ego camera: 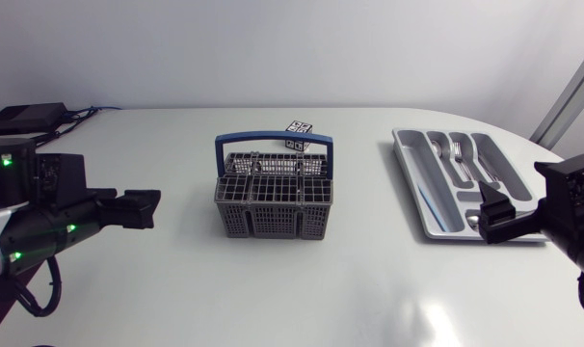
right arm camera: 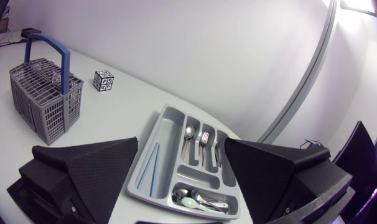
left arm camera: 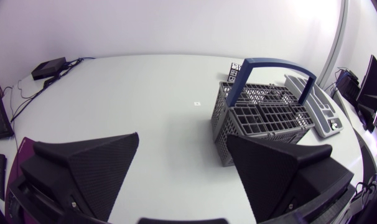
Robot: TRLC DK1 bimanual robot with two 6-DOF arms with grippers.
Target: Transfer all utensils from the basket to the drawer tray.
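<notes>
1. Left tool [ego camera: 146, 209]: at the left side of the white bench [ego camera: 176, 280], pointing toward the basket and well apart from it. In the left wrist view its two wedge fingers [left arm camera: 89, 168] stand wide apart with nothing between them.
2. Right tool [ego camera: 494, 217]: at the near end of the tray, over its corner. Its fingers [right arm camera: 95, 165] are spread wide and grip nothing.
3. Grey plastic lattice cutlery basket [ego camera: 273, 198]: stands upright at mid-bench, between the two arms, with its blue arched handle [ego camera: 273, 143] raised.
4. Grey plastic compartmented drawer tray [ego camera: 411, 154]: lies flat at the right side of the bench, well apart from the basket.
5. Utensils: all that show lie in the tray.
   - Metal spoons [right arm camera: 188, 132] and metal forks [right arm camera: 204, 140] occupy adjoining long compartments.
   - A pair of thin light-blue sticks [right arm camera: 148, 168] lies in the long outer compartment on the basket side.
   - A mint-green spoon [right arm camera: 190, 202] lies with further metal pieces in the cross compartment nearest the right tool.
6. Small cube with black-and-white patterned faces [ego camera: 300, 134]: on the bench just behind the basket; contact cannot be judged.
</notes>
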